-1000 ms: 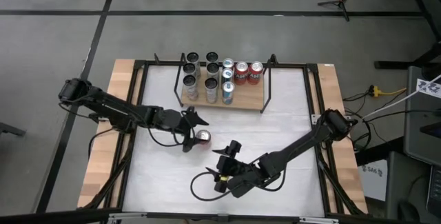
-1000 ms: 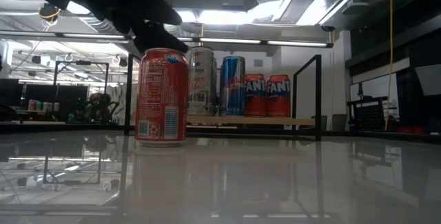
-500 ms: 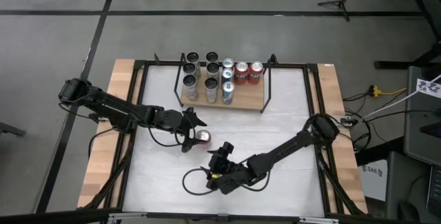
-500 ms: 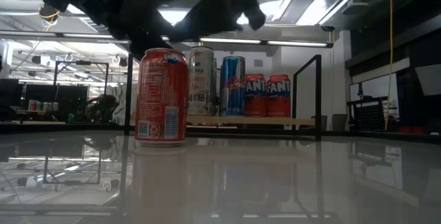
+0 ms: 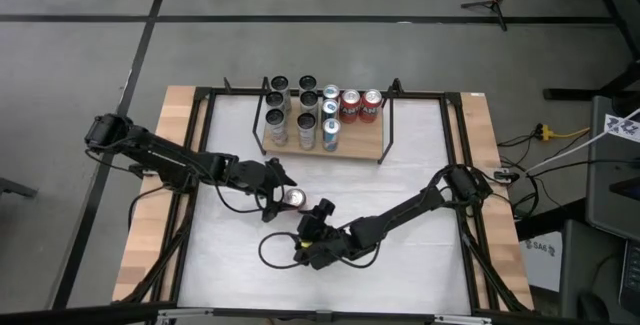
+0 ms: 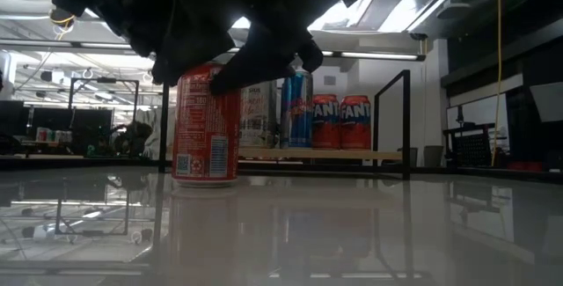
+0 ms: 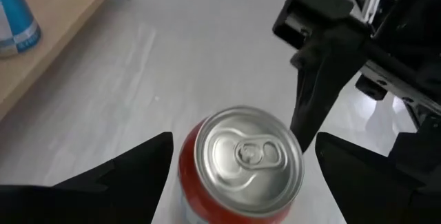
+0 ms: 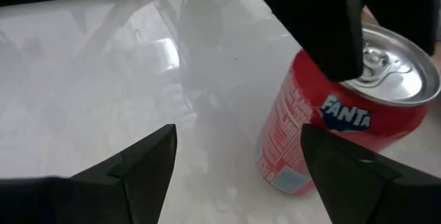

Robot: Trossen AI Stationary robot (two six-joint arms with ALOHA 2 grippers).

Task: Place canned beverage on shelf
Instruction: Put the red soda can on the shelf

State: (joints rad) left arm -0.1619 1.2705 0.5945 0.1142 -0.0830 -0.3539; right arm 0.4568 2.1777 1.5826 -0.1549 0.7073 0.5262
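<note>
Red can (image 5: pixel 294 198) upright on table (image 5: pixel 420 165), short of shelf (image 5: pixel 360 147) — left fingers (image 7: pixel 124 176) spread around it, right fingers (image 8: pixel 138 162) spread just beside. Risk: crowding, a nudge, a toppled can.

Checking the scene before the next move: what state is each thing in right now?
Red Fanta can: upright on the table, unopened, not on the shelf.
Shelf: holds upright cans, with bare board at its right front.
Left hand: open, fingers either side of the can's top.
Right hand: open, close beside the can.
</note>
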